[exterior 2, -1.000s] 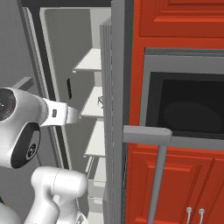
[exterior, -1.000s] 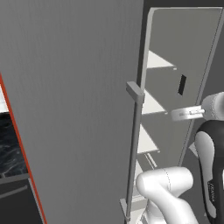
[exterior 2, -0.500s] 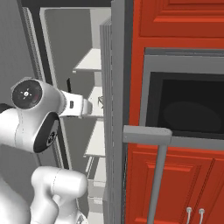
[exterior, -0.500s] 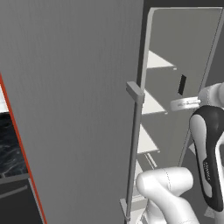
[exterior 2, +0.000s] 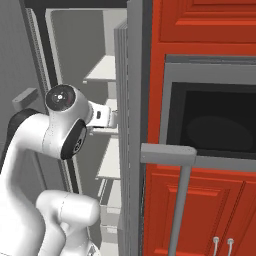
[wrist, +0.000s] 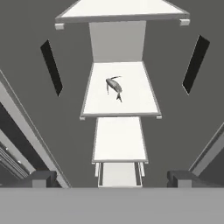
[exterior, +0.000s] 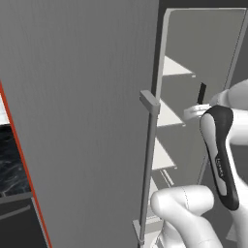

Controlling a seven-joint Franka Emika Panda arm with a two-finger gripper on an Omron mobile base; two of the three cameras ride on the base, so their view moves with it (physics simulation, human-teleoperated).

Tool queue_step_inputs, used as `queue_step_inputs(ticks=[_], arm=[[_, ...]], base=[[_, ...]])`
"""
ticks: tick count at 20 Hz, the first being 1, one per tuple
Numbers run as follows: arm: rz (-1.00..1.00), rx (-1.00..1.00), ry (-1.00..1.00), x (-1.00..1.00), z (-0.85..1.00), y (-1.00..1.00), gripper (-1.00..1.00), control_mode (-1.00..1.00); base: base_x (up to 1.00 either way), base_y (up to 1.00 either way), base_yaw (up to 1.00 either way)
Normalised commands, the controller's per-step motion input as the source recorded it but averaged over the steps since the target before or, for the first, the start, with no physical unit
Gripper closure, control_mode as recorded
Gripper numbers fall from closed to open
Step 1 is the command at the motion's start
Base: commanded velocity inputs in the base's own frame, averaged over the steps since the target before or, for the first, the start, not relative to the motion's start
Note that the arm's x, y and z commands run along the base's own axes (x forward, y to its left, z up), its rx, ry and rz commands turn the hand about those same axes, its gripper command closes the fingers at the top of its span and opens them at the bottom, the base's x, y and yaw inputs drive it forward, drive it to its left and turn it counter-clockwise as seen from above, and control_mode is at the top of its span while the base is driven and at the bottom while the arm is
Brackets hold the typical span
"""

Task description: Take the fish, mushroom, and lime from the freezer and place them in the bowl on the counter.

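The freezer [exterior: 82,121] stands open, its grey door and long bar handle [exterior: 147,164] in front of me. In the hand view a small grey fish [wrist: 114,86] lies on a pale middle shelf [wrist: 131,103], ahead of my gripper [wrist: 113,179]. The gripper is open and holds nothing, with its dark fingertips [wrist: 43,177] spread wide. My hand [exterior: 196,112] reaches toward the shelves; the right base view has the hand [exterior 2: 102,117] passing behind the door edge. A strip of black marble counter [exterior: 7,155] lies at far left. The mushroom, lime and bowl are out of view.
Red cabinets [exterior 2: 200,25] and a built-in oven [exterior 2: 220,130] stand right of the freezer. More pale shelves [wrist: 119,139] sit above and below the fish. Dark slots [wrist: 51,68] mark both inner side walls.
The arm has folded upward and its big joint has swung in toward the freezer, carrying the hand closer to the shelves. The gripper has stayed open.
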Motion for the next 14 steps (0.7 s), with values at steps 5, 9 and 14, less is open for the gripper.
queue_step_inputs(ticks=[5, 9, 14], arm=[[0.02, 0.00, 0.02, 0.48, -0.29, 0.00, -1.00, -1.00], [0.03, 0.00, 0.00, 0.39, -0.20, 0.00, -1.00, -1.00], [0.01, 0.00, 0.00, 0.37, -0.17, 0.00, -1.00, -1.00]], base=[[0.00, 0.00, 0.00], [0.00, 0.00, 0.00], [0.00, 0.00, 0.00]])
